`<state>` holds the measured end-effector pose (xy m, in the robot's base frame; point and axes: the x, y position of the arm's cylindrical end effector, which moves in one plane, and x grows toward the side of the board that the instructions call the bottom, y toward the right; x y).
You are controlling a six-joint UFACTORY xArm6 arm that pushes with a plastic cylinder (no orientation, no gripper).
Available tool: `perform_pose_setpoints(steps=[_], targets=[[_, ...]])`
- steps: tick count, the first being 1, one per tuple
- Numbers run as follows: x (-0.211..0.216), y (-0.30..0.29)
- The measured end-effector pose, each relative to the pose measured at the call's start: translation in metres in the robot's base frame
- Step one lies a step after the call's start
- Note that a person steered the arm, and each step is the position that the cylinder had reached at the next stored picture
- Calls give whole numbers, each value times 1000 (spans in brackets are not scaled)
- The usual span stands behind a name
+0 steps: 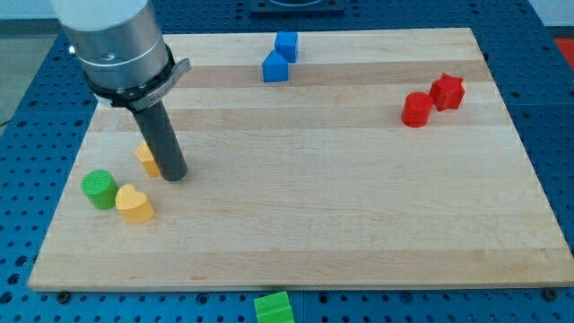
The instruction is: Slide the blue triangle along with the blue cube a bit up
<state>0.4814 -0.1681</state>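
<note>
A green block [273, 307] lies off the wooden board [359, 233] at the view's bottom. On the board's left, a green cylinder [99, 189] and yellow heart [134, 204] sit near my tip [175, 176], a bare rod holding nothing, which touches a partly hidden yellow block [146, 158]. Farther up, two red blocks [432, 100] sit right, while the blue triangle [275, 67] and blue cube [286, 44] touch near the top edge, well apart from my tip, so probably not yet pushed.

A robotics lab bench. A pale wooden board [305, 161] lies on a blue metal table [552, 108] drilled with a regular grid of small holes. A grey robot arm [117, 45] stands over it, with small bright plastic blocks scattered around like test pieces.
</note>
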Motion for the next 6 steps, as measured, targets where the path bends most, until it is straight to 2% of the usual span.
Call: perform_pose_setpoints(steps=[1, 4, 6], targets=[[-19, 0], [-227, 157], [-235, 164]])
